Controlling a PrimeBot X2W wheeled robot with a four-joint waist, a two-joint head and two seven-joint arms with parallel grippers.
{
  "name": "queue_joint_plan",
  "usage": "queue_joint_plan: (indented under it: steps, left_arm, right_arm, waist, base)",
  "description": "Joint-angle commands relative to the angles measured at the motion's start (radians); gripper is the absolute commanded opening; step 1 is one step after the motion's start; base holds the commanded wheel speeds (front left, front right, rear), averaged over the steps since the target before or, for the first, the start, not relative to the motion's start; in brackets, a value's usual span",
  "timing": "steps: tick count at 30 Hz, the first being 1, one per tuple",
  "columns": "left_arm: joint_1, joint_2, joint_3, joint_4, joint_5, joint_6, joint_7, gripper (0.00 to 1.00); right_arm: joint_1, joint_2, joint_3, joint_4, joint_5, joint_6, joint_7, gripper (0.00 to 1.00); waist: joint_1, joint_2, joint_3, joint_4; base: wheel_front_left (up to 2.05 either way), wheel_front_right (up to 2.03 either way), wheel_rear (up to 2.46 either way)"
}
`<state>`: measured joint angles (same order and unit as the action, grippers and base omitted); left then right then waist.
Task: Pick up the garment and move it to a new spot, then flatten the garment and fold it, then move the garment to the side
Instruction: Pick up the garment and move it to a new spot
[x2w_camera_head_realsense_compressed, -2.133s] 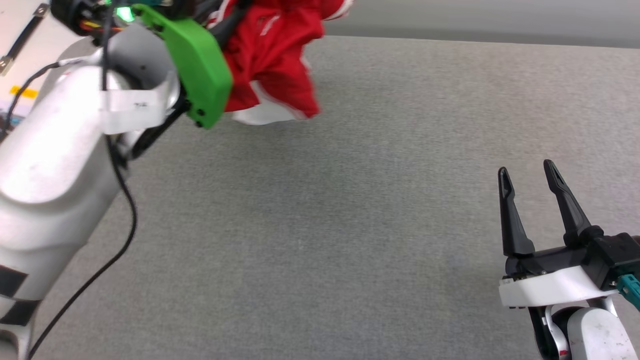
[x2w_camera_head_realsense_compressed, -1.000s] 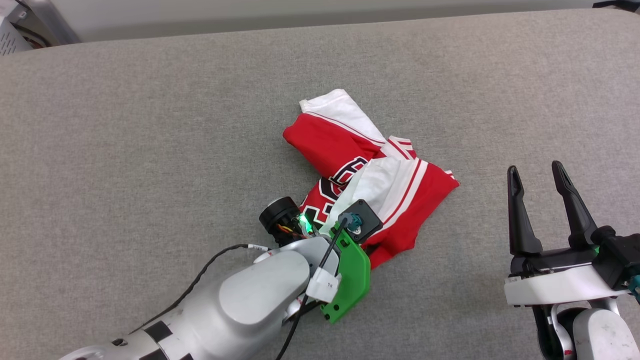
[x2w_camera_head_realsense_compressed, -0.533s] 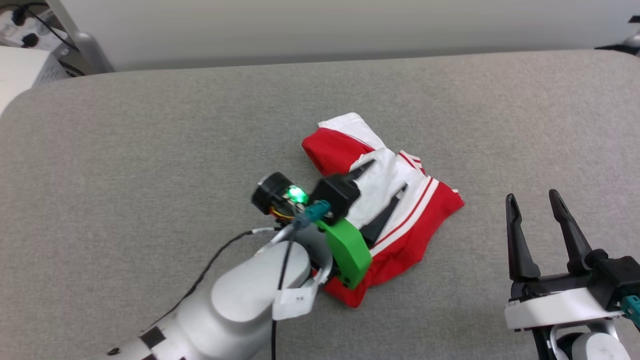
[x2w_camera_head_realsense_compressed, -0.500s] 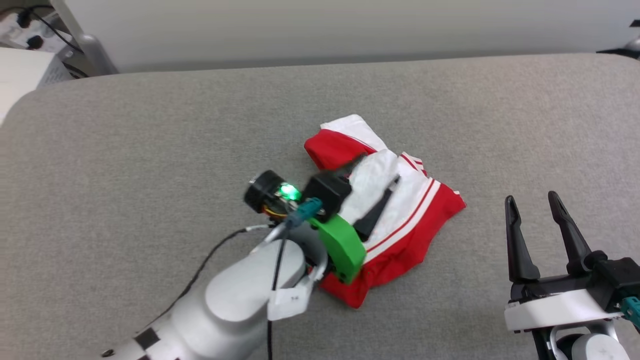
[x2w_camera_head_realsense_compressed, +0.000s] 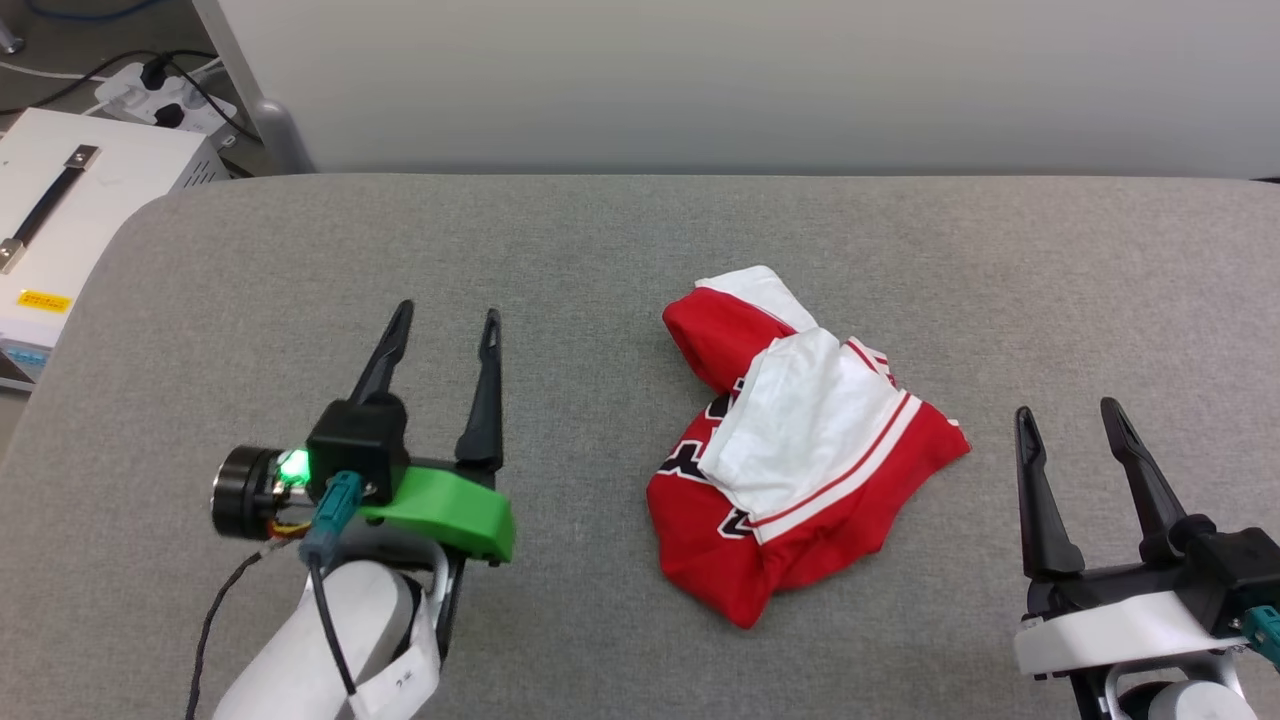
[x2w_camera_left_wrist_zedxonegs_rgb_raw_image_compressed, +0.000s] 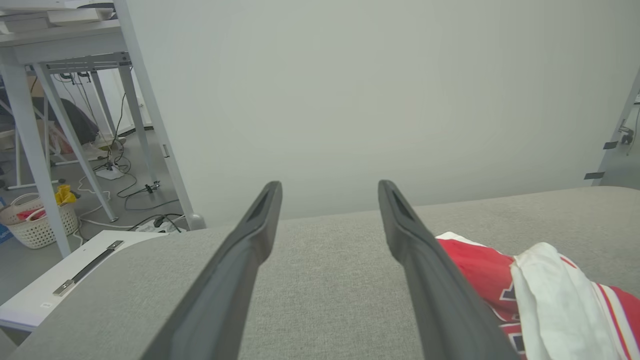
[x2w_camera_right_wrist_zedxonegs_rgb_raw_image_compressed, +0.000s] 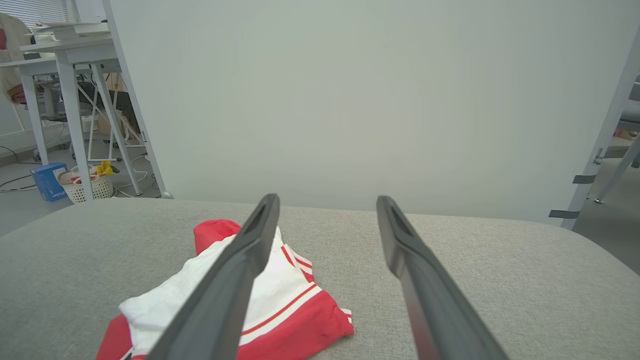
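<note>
The shirt (x2w_camera_head_realsense_compressed: 800, 440) lies in a crumpled heap on the grey table (x2w_camera_head_realsense_compressed: 600, 250), a little right of the middle. A white sleeve with red stripes is folded over the top. Red cloth shows at the far end and along the near and right edges, and bits of black lettering show at the left edge of the white fold.

The left claw (x2w_camera_head_realsense_compressed: 447, 312) is over the table to the left of the shirt and well apart from it. Its two fingers point to the far side, spread wide with nothing between them. A green bracket (x2w_camera_head_realsense_compressed: 450, 510) sits on its wrist, with a small green light (x2w_camera_head_realsense_compressed: 292, 464) lit beside it. In the left wrist view the left claw (x2w_camera_left_wrist_zedxonegs_rgb_raw_image_compressed: 329, 184) is wide open and empty, with bare table (x2w_camera_left_wrist_zedxonegs_rgb_raw_image_compressed: 320, 280) between the fingers and the shirt (x2w_camera_left_wrist_zedxonegs_rgb_raw_image_compressed: 545, 280) low on the right.

The right claw (x2w_camera_head_realsense_compressed: 1065, 408) is at the near right, just beside the shirt's right corner but not touching it. It is also wide open and holds nothing. In the right wrist view the right claw (x2w_camera_right_wrist_zedxonegs_rgb_raw_image_compressed: 327, 197) has bare table (x2w_camera_right_wrist_zedxonegs_rgb_raw_image_compressed: 475, 260) between its fingers. There the shirt (x2w_camera_right_wrist_zedxonegs_rgb_raw_image_compressed: 300, 315) lies to the left, partly behind the left finger.

Off the table's far left stands a white case (x2w_camera_head_realsense_compressed: 60, 210) with a black handle. A pale wall (x2w_camera_head_realsense_compressed: 700, 80) runs behind the table.
</note>
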<state>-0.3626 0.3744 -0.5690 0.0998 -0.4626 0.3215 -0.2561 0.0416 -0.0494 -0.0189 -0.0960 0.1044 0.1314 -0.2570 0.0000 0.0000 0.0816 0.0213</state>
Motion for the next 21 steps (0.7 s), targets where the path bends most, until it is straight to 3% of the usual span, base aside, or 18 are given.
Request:
queue_joint_plan:
  steps: [1, 4, 5, 8, 21]
  left_arm:
    - [0.044, -0.003, 0.034, -0.014, 0.024, 0.001, -0.005, 1.0]
    - [0.132, -0.022, 0.124, -0.04, 0.067, -0.013, -0.006, 1.0]
    - [0.205, -0.051, 0.19, -0.051, 0.102, -0.042, -0.006, 1.0]
    - [0.265, -0.084, 0.25, -0.055, 0.143, -0.076, -0.006, 1.0]
    - [0.379, -0.215, 0.398, -0.036, 0.266, -0.225, -0.006, 1.0]
  right_arm:
    - [0.018, -0.001, -0.003, 0.004, -0.003, -0.001, -0.005, 1.0]
    - [0.024, -0.001, -0.001, 0.02, 0.001, -0.001, -0.005, 1.0]
    - [0.029, -0.001, 0.0, 0.033, 0.009, -0.001, -0.005, 1.0]
    - [0.036, -0.001, 0.0, 0.046, 0.016, -0.001, -0.005, 1.0]
    - [0.066, -0.001, 0.003, 0.077, 0.024, -0.001, -0.005, 1.0]
  waist:
    - [0.0, 0.0, -0.008, 0.007]
    - [0.0, 0.0, -0.017, 0.009]
    - [0.0, 0.0, -0.026, 0.01]
    - [0.0, 0.0, -0.035, 0.012]
    - [0.0, 0.0, -0.056, 0.018]
  base:
    - [0.0, 0.0, 0.0]
    - [0.0, 0.0, 0.0]
    - [0.0, 0.0, 0.0]
    - [0.0, 0.0, 0.0]
    - [0.0, 0.0, 0.0]
